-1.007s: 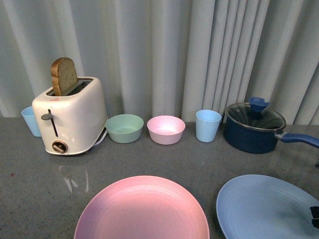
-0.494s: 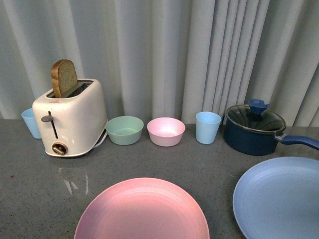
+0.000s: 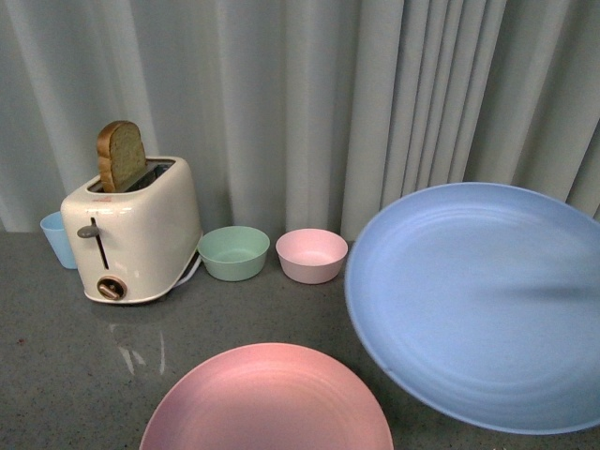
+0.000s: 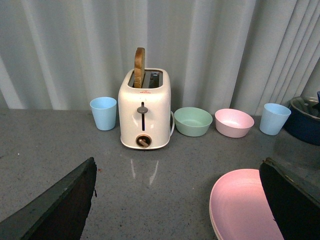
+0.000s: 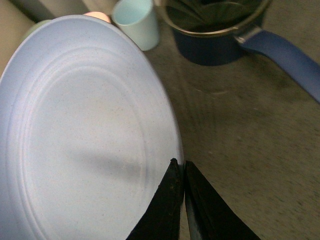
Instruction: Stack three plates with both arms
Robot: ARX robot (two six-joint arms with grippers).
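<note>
The light blue plate (image 3: 478,300) is lifted off the table and tilted, filling the right side of the front view. My right gripper (image 5: 181,167) is shut on its rim, and the plate (image 5: 80,140) fills most of the right wrist view. The pink plate (image 3: 267,398) lies flat on the grey table at the front centre; it also shows in the left wrist view (image 4: 245,205). My left gripper (image 4: 182,200) is open and empty, held back out of the front view. The beige plate is out of view. Neither arm shows in the front view.
A white toaster (image 3: 131,230) with a slice of bread stands back left, with a blue cup (image 3: 58,239) to its left. A green bowl (image 3: 233,252) and a pink bowl (image 3: 311,255) stand at the back. A blue cup (image 5: 136,22) and dark blue pot (image 5: 215,30) stand back right.
The light blue plate has risen from the table at the front right and tilted up, now hiding the blue cup and the pot in the front view. The pink plate has not moved.
</note>
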